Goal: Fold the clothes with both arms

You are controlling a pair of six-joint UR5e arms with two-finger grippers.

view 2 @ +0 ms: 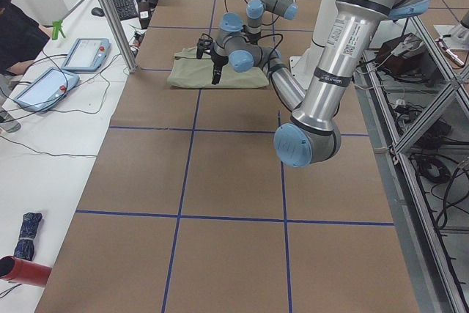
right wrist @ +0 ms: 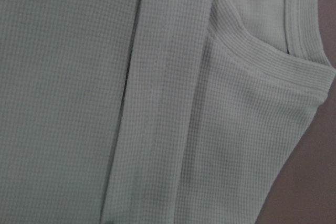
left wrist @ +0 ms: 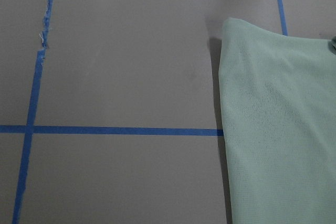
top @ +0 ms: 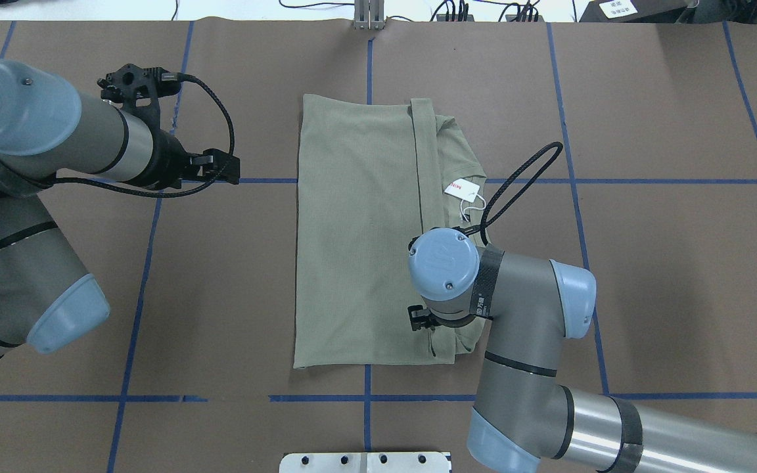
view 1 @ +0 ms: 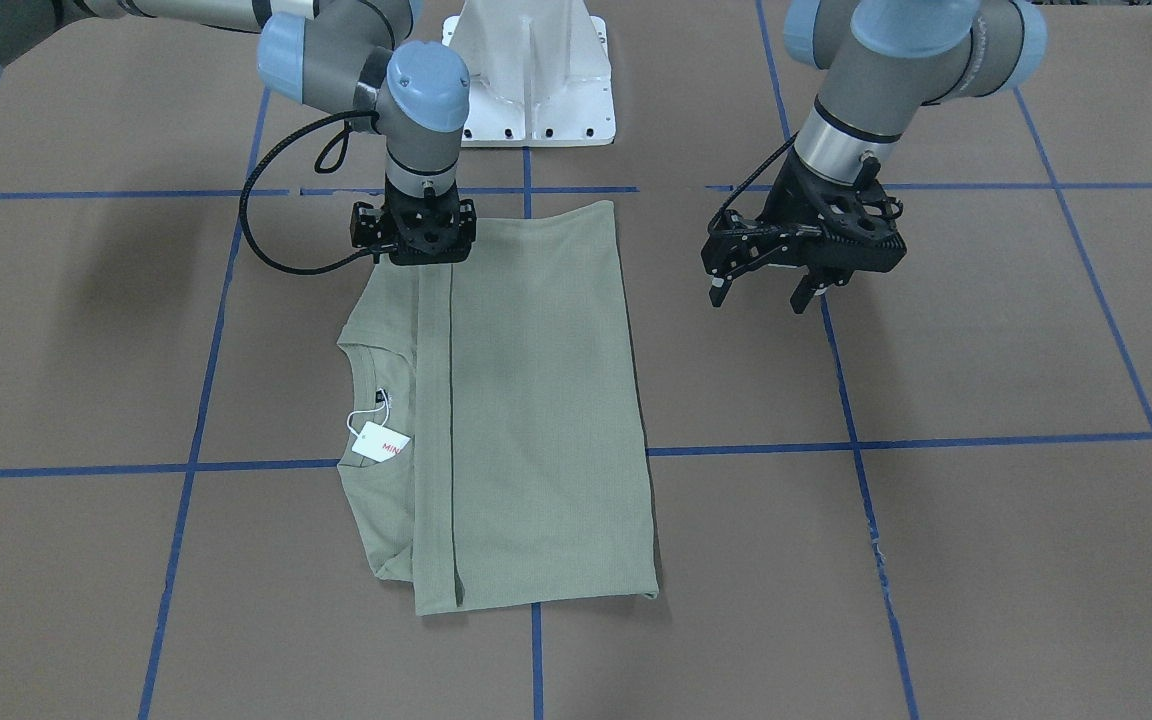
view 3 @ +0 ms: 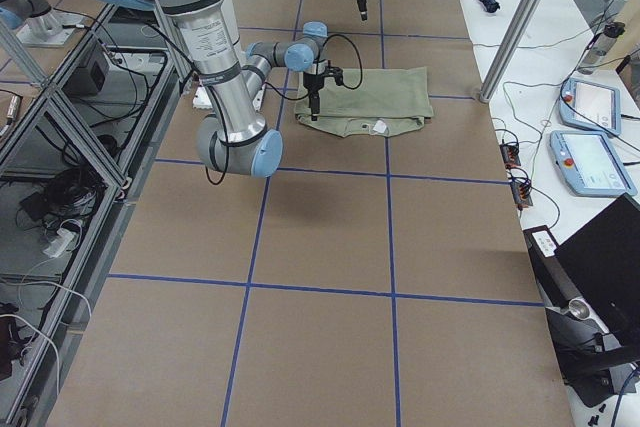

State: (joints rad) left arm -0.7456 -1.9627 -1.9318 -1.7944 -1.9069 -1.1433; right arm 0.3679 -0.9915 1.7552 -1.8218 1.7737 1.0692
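Observation:
The sage-green shirt lies folded into a long rectangle at the table's middle, with a sleeve strip laid along it and its white hang tag at the round neck. It also shows in the overhead view. My right gripper points straight down onto the shirt's robot-side end by that strip. Its fingers are hidden, so I cannot tell if it is open or shut. The right wrist view shows mostly knit cloth. My left gripper is open and empty, above bare table beside the shirt.
The white pedestal base stands at the robot's edge of the table. Blue tape lines cross the brown table. A side bench holds tablets and cables, next to a metal post. A person sits there.

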